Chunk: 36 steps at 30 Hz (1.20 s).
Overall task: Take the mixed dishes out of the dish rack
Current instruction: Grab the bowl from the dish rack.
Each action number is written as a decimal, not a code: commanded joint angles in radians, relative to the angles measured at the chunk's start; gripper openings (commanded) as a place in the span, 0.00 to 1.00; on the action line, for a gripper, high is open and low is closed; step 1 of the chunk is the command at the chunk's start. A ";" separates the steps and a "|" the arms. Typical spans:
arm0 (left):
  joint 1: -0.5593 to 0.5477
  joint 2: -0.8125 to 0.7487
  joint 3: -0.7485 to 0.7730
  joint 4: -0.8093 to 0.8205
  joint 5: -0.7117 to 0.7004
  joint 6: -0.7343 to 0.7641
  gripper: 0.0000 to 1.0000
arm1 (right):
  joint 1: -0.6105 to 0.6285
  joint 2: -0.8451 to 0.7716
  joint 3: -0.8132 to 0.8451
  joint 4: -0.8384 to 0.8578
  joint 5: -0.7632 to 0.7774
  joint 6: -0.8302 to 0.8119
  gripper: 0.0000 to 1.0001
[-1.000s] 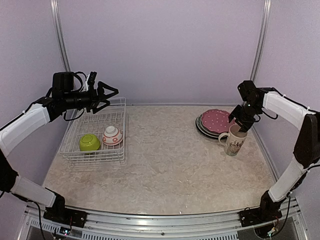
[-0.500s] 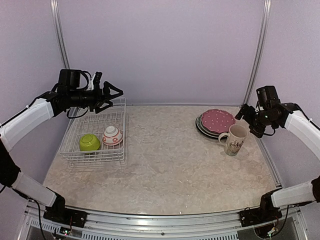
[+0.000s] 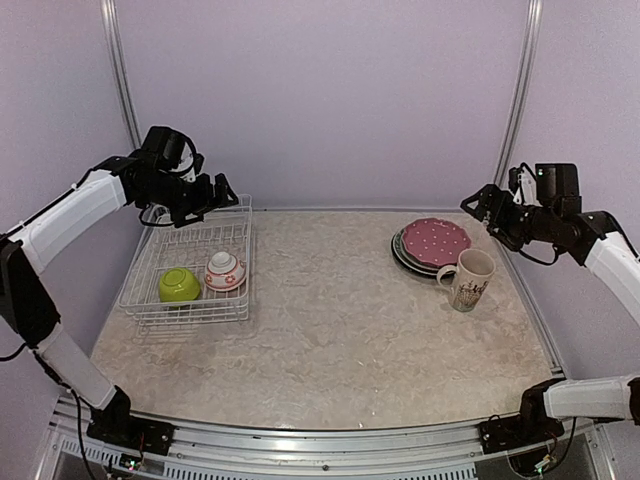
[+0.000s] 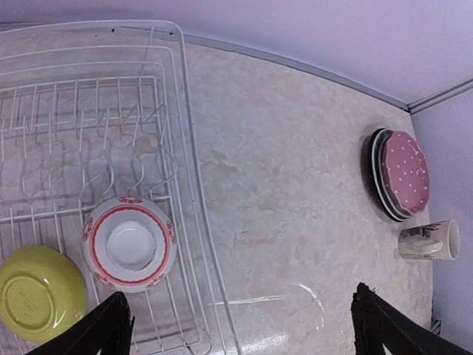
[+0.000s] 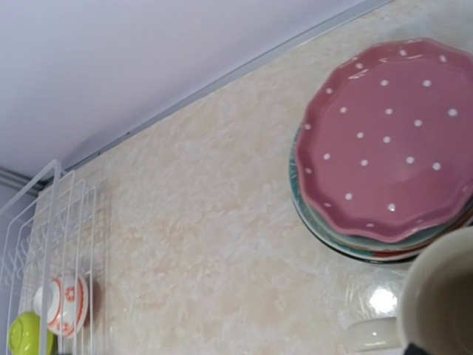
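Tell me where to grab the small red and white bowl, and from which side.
From straight above. The red and white bowl seems to sit upside down in the rack, foot ring uppermost, so pinch across that ring; wire walls and the green bowl beside it crowd any sideways approach.

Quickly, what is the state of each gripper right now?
Left gripper: open, holding nothing.
Right gripper: open, holding nothing.

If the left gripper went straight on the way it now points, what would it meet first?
Probably the bare table beyond the dish rack's right rim, since the open left gripper slants down and rightward; depth is unclear, so it might clip that rim.
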 commanded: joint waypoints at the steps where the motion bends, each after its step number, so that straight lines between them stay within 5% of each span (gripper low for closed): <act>1: 0.009 0.082 0.057 -0.167 -0.149 0.044 0.99 | -0.008 -0.028 -0.002 0.021 -0.044 -0.056 0.95; 13: 0.042 0.302 0.153 -0.281 -0.154 0.101 0.89 | 0.005 -0.014 0.002 0.012 -0.084 -0.108 0.96; 36: 0.032 0.485 0.244 -0.313 -0.160 0.140 0.83 | 0.221 0.158 0.045 0.111 -0.028 -0.137 0.98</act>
